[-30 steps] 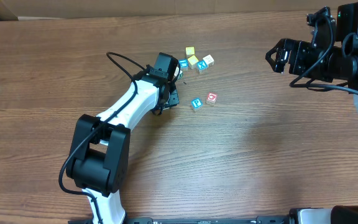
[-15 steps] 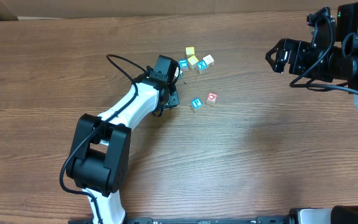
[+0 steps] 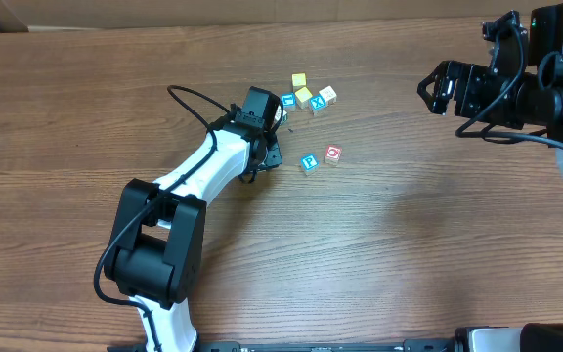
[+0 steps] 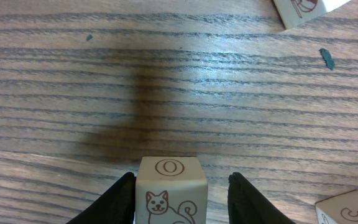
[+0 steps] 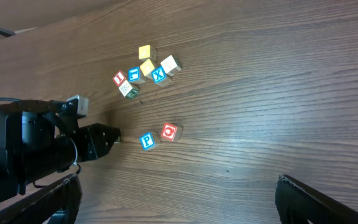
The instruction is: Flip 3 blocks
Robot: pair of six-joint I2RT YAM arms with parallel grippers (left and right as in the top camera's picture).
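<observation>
Table point(image 3: 409, 244) was plain wood under both arms. Your left arm point(image 3: 194, 176) was stretched in among the blocks, and your right arm point(image 3: 545, 88) hung back at the far side.

The right pincer point(image 3: 436, 90) was spread wide with nothing in it, well apart from every block.

The left pincer point(image 4: 180, 180) was open around the pale block point(image 4: 168, 193), one finger on each side, with its O face and dog face toward the wrist camera. Not yet gripped, it was still resting on the table.

The teal block point(image 3: 309, 162) and red-ring block point(image 3: 332, 154) lay side by side on the table just beyond the left pincer's tips. Both were far from the right pincer, so the left arm was clearly nearer.

These are cubes, so there's no long axis to line up. The next move probably needed only the left pincer to close on the pale block.
</observation>
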